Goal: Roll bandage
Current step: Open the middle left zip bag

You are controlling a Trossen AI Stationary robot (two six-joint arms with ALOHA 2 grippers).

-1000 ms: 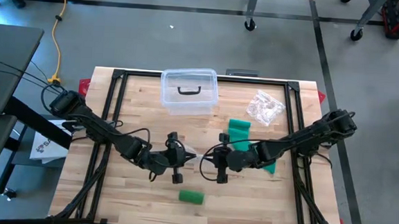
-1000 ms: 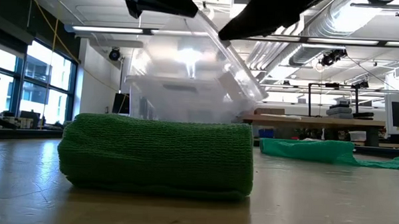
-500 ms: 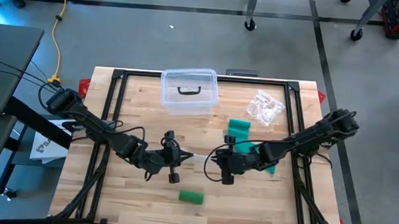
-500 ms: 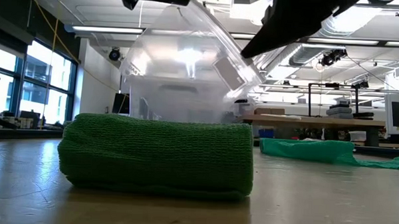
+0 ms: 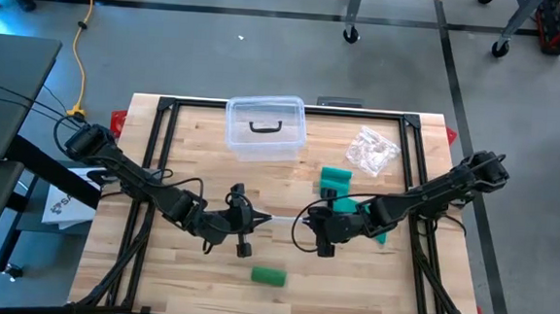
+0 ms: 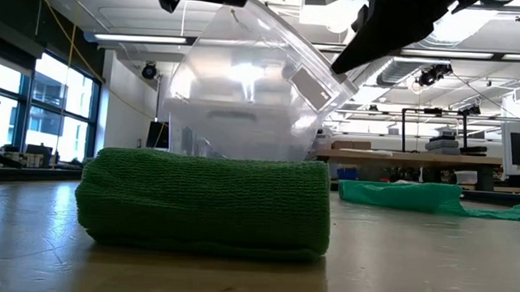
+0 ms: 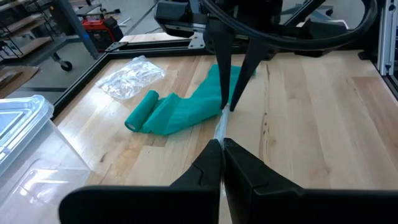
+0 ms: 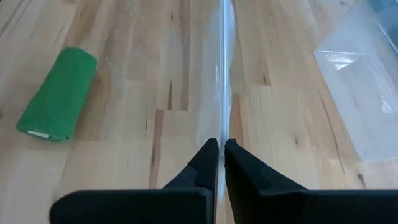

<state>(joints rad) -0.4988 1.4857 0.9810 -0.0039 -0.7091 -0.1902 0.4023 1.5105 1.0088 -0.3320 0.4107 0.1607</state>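
Grey floor [image 5: 218, 56] lying around the wooden table [image 5: 202, 152], yellow cable [image 5: 80, 47] trailing across it, ceiling lights [image 6: 134, 39] glowing, windows [image 6: 36, 103] letting in daylight, benches [image 6: 416, 156] standing behind.

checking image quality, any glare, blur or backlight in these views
Low view: ceiling lights glare through the clear plastic bag, both arms are backlit silhouettes, green roll sharp. Right wrist view: the bag edge shines as a bright streak. High view: evenly lit.

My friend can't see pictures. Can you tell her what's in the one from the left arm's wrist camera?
The left gripper and the right gripper face each other, jaws shut on a thin clear plastic sheet stretched between them above the wooden table. Behind lie a partly unrolled teal bandage, a crinkled clear plastic wrapper and a clear plastic box.
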